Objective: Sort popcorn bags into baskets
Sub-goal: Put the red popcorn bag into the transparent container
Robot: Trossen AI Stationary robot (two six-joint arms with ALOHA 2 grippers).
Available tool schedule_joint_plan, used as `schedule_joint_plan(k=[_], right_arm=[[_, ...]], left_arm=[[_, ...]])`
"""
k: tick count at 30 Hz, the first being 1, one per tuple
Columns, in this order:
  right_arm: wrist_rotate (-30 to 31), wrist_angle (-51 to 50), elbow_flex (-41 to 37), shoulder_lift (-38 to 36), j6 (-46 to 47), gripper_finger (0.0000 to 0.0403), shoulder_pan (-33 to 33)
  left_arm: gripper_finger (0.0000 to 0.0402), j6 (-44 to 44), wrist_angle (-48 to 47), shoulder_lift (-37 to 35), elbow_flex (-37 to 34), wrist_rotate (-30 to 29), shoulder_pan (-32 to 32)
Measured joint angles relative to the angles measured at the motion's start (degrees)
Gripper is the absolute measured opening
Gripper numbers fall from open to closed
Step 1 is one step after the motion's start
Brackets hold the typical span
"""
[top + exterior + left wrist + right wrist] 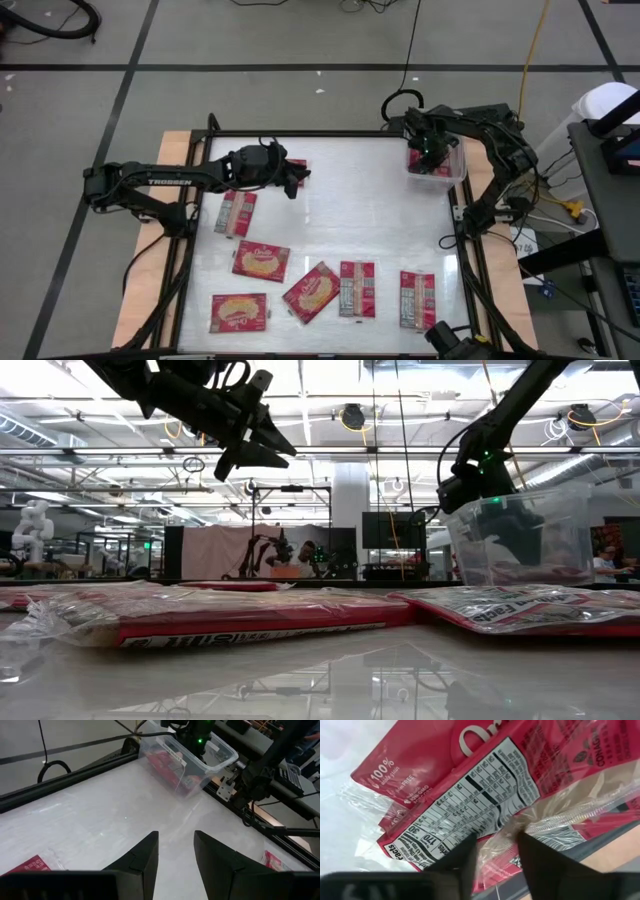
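Several red popcorn bags lie flat on the white table, among them one (235, 212) near my left arm and a row along the near edge (311, 292). The clear plastic basket (450, 172) stands at the far right corner with red bags (167, 762) inside. My right gripper (428, 155) points down into the basket. It is open, fingertips (497, 845) close over a bag's printed panel (470, 795) and its clear wrapper. My left gripper (297, 180) hangs open above the table's far left part, with nothing between its fingers (176, 837). My right gripper's fingertips stand just over the top bag in the basket, on either side of a fold of clear wrapper (500, 832). Whether they touch it I cannot tell.
A black frame rail (330, 133) runs round the table. One bag (294, 166) lies under my left gripper by the far rail. The table's middle (370, 210) is bare. Cables and a grey bench (600, 170) lie beyond the right edge.
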Motion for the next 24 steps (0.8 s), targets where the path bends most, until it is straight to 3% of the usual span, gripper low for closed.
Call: schedule_joint_plan(k=[6, 24], right_arm=[[-0.02, -0.17, 0.00, 0.07, -0.91, 0.0009, 0.00], [-2.18, -1.28, -0.33, -11.87, 0.25, 0.0000, 0.77]], left_arm=[[0.0127, 0.20, 0.00, 0.00, 0.00, -0.01, 0.00], [0.0127, 0.15, 0.07, 0.01, 0.00, 0.00, 0.00]])
